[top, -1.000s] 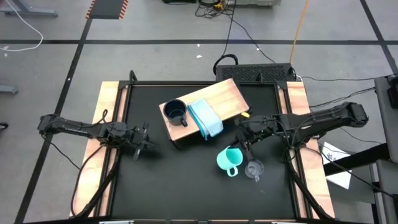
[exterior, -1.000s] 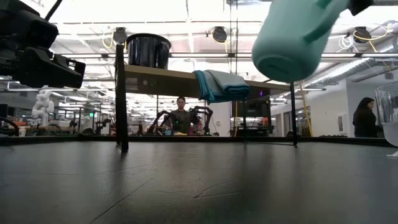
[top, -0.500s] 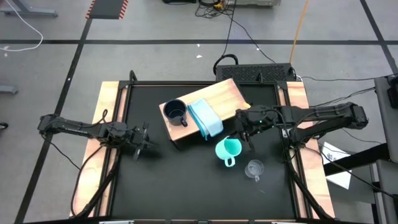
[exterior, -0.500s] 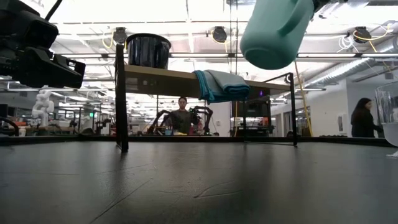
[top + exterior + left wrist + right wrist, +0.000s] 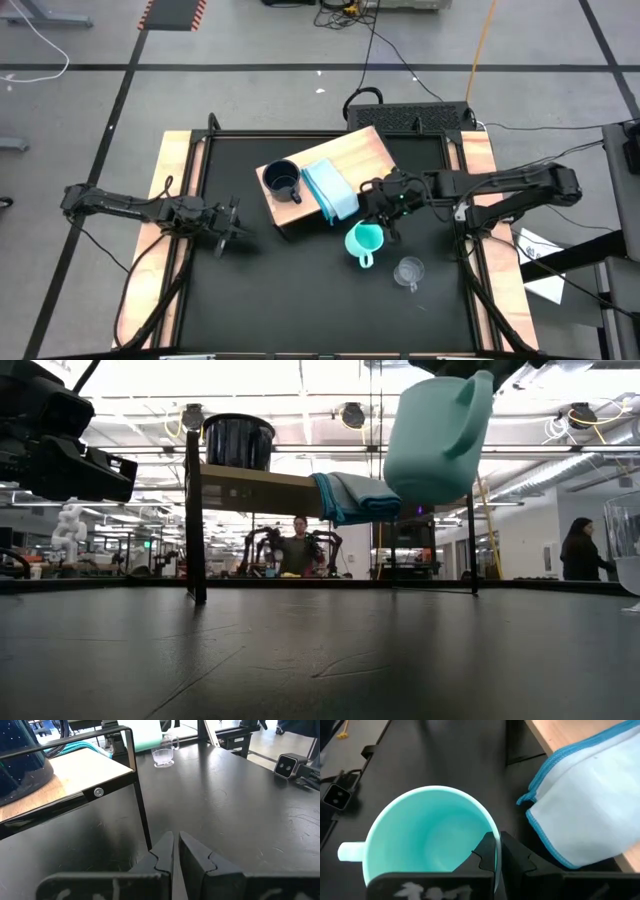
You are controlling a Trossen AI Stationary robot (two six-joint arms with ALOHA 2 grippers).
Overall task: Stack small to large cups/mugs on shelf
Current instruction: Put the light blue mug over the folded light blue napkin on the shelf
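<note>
My right gripper (image 5: 385, 215) is shut on the turquoise cup (image 5: 365, 240), held in the air just off the near right corner of the tan wooden shelf (image 5: 370, 155). In the low view the cup (image 5: 435, 435) hangs about level with the shelf top (image 5: 260, 488). The dark navy mug (image 5: 283, 180) stands on the shelf's left part by its base, beside a pale blue folded cloth (image 5: 330, 190). The clear glass mug (image 5: 408, 270) stands on the table near the cup. My left gripper (image 5: 235, 225) is shut and empty at the table's left. My right gripper holds the turquoise cup by its rim (image 5: 490, 834), on the side opposite the handle (image 5: 350, 851). One finger stands inside the cup and one outside. The fingers come slanting down from the table's right. The cup is lifted clear, nearly upright, mouth up.
The shelf stands on thin dark legs (image 5: 193, 520) over the black table top (image 5: 290, 290). The cloth overhangs the shelf's near edge (image 5: 355, 495). People sit in the room beyond the table (image 5: 292, 545).
My right gripper has carried the turquoise cup toward the table's left and a little toward the far edge, closer to the shelf. The cup, tilted a second ago, now hangs nearly upright. The glass mug has stayed in place.
</note>
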